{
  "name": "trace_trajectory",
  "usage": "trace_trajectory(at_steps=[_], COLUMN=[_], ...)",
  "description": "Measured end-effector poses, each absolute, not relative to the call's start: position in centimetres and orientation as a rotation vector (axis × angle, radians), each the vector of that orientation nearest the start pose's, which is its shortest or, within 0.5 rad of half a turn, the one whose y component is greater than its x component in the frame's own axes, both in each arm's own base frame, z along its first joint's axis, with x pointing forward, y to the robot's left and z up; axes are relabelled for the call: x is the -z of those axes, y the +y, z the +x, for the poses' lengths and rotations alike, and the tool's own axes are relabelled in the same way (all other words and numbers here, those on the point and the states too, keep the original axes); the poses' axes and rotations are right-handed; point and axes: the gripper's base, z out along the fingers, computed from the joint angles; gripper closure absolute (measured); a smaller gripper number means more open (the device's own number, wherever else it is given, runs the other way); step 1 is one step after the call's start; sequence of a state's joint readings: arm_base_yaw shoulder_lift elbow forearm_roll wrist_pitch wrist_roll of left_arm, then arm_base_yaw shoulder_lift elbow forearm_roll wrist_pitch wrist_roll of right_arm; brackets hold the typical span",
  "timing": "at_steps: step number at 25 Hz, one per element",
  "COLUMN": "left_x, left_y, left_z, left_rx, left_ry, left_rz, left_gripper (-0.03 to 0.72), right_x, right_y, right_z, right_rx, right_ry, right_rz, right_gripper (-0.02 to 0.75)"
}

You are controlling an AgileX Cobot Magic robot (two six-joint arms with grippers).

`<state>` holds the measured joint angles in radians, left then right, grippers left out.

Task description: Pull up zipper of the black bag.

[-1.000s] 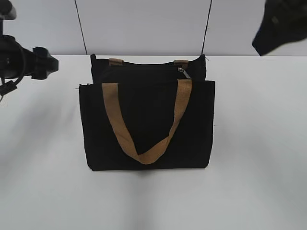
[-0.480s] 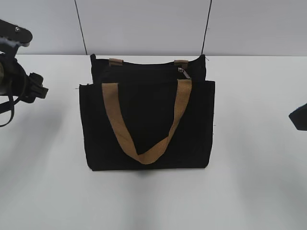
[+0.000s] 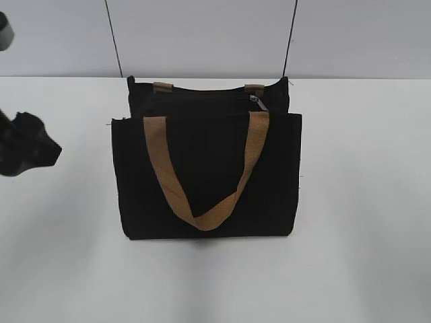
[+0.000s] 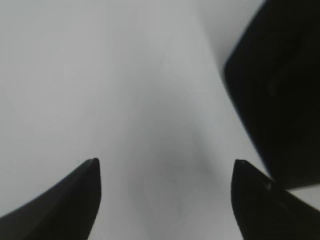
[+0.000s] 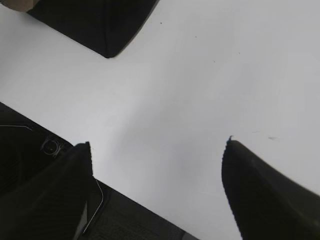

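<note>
One black bag (image 3: 207, 176) is seen lying on the white table (image 3: 363, 202), at the centre of the exterior view. Its interior cannot be made out, so nothing can be said of any contents. Two tan straps are counted: the front strap (image 3: 202, 182) hangs in a V across the front panel, while the rear strap (image 3: 163, 87) shows only as two short tabs at the top edge. One zipper (image 3: 202, 99) is seen as a thin dark line along the bag's top, with its small silvery pull (image 3: 256, 101) at about 1 o'clock from the bag's centre, just beside the right strap end.

The left gripper (image 4: 165, 167) is held wide open above bare table, nothing being gripped; a corner of the bag lies at 2 o'clock in the left wrist view. In the exterior view a dark blurred part of the left arm (image 3: 23, 145) is seen at 9 o'clock, apart from the bag.

The right gripper (image 5: 157, 145) is likewise spread wide and empty over the table, a bag corner being visible at 11 o'clock in the right wrist view.
</note>
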<state>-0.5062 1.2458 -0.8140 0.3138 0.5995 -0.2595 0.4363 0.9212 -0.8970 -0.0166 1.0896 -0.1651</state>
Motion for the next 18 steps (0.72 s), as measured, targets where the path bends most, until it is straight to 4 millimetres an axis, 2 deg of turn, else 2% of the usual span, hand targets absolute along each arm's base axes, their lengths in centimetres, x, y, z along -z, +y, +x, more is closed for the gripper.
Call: trace_trajectory(at_steps=[3,4,8,10,15,18], left_x=[-28.9,-29.4,-31.5,-32.7,-31.5,-29.8], left_y=[-10.1,-9.9,-7.8,-6.2,-3.5,-2.2], left_z=[18.5,17.4,12.9,10.1,5.5,3.4], left_rx=[0.122,0.150,0.217,0.239,0.251,0.264], left_ry=[2.450,2.473,2.501,2.439,2.353,2.299], left_rz=[0.600,0.608,0.633,0.651,0.685,0.677], left_gripper=[0.076,0.076,0.084,0.090,0.097,0.100], right_x=[-33.4,-33.6,-31.7,-30.5,-26.9,-26.4], right_y=[5.6,5.0,3.9,3.3,2.0,1.6], right_z=[12.4,11.1,8.2,6.9,4.1,3.2], right_rx=[-0.077,-0.083,-0.109,-0.115,-0.121,-0.128], right_ry=[2.453,2.423,2.434,2.432,2.450,2.422], right_rz=[-0.777,-0.767,-0.765,-0.758,-0.758,-0.747], right_gripper=[0.125,0.124,0.124,0.124,0.124,0.125])
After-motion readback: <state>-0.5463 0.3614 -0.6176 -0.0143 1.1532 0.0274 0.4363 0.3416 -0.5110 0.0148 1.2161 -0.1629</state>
